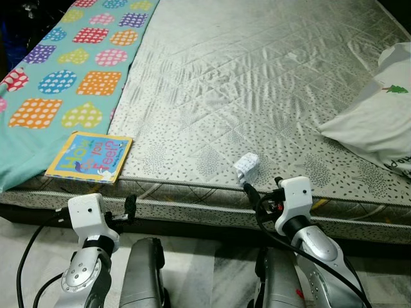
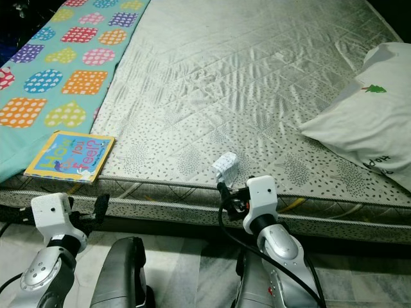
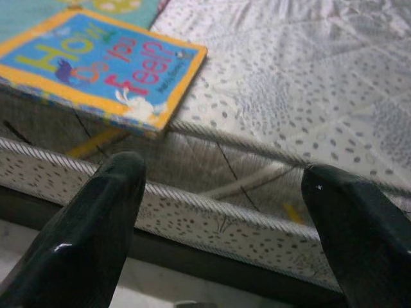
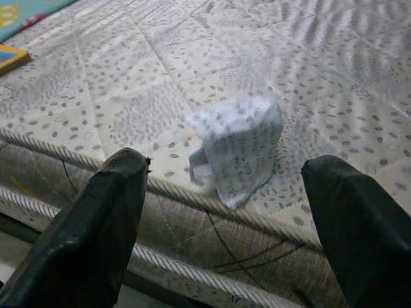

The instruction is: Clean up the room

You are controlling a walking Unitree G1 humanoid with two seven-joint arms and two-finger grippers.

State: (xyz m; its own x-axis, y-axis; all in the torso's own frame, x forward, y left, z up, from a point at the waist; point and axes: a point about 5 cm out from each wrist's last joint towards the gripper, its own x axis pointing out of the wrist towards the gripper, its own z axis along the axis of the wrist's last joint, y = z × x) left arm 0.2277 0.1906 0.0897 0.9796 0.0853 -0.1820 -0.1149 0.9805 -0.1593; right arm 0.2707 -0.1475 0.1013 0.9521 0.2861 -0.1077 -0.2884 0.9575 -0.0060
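A crumpled white paper [image 1: 246,168] lies on the grey mattress [image 1: 244,77] close to its front edge. My right gripper [image 1: 264,190] hangs just in front of and slightly below it, open; in the right wrist view the paper [image 4: 237,147] sits between the two black fingers [image 4: 103,218] without touching them. A children's book [image 1: 90,157] with a blue and yellow cover lies at the front left edge, partly on a teal blanket. My left gripper [image 3: 221,170] is open below the bed edge, just in front of the book [image 3: 96,70], holding nothing.
A teal blanket [image 1: 70,58] with coloured patches covers the mattress's left side. A white pillow [image 1: 379,122] lies at the right. The mattress side [image 1: 192,208] runs across in front of both grippers, with marble floor [image 1: 205,269] below.
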